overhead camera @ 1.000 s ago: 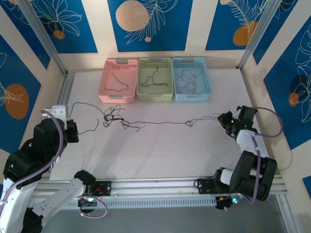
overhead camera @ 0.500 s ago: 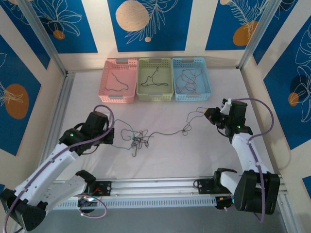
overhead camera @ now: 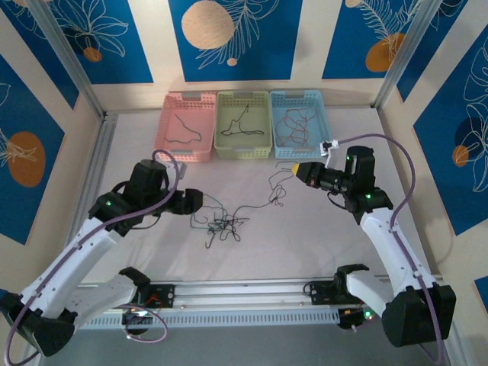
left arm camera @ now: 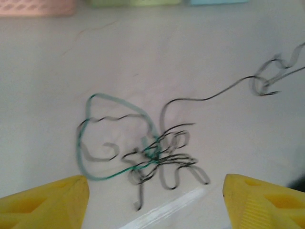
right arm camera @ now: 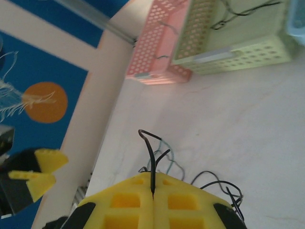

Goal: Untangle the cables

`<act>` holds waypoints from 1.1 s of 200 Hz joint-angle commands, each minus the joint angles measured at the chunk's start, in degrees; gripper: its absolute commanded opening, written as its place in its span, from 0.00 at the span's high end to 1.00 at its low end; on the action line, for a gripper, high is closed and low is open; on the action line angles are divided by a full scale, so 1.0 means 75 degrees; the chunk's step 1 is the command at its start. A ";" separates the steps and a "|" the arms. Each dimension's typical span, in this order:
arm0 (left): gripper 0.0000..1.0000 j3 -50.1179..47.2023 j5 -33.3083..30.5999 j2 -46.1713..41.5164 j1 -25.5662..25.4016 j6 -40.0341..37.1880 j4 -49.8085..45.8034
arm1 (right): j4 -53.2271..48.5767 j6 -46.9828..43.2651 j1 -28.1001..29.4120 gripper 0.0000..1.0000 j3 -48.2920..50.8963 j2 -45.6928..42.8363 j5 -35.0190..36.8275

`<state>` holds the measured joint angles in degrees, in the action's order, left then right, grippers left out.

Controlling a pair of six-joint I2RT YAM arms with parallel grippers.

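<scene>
"Two arms, one tangle (overhead camera: 223,225). Why is the right arm up by the baskets?"

"The right jaws are clamped together on the end of a black cable (right arm camera: 151,157). I'd say the arm holds it far and to the right to draw that strand out. The strand runs left through a small loop (overhead camera: 278,191) and down into the tangle, which lies on the tabletop (overhead camera: 320,236) left of centre."

"And the left?"

"The left jaws stand apart with nothing between them, well above the tabletop just left of the tangle. From that wrist the tangle sits straight ahead, with a green cable (left arm camera: 114,99) looped around the black ones. My guess is they're on the way to the strand by the right jaws."

"Anything in the way?"

"A pink basket (overhead camera: 185,155), a green basket (overhead camera: 244,152) and a blue basket (overhead camera: 302,152) line the far edge, each with cables inside. The blue one is near the right jaws, so a pull toward it could snag its rim."
</scene>
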<state>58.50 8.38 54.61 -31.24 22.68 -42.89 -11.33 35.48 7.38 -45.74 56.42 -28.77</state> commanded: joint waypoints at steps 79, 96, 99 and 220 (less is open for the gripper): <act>0.19 0.0935 0.3853 0.2394 -0.0581 -0.1945 0.4024 | -0.0206 -0.0077 0.1093 1.00 -0.1106 0.0263 -0.1316; 0.19 0.0910 0.3916 0.2595 -0.0895 -0.2256 0.4221 | -0.0286 -0.0073 0.1210 1.00 -0.1156 0.0270 -0.1250; 0.19 0.0872 0.3912 0.2599 -0.0932 -0.2282 0.4297 | -0.0293 -0.0071 0.1234 1.00 -0.1173 0.0270 -0.1239; 0.44 0.0466 0.3482 0.3259 -0.1220 -0.2162 0.4867 | -0.0329 -0.0084 0.1652 1.00 -0.1244 0.0340 -0.1093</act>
<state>61.56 36.58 77.01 -39.81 7.66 -6.37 -12.91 34.57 19.18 -53.15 58.74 -36.23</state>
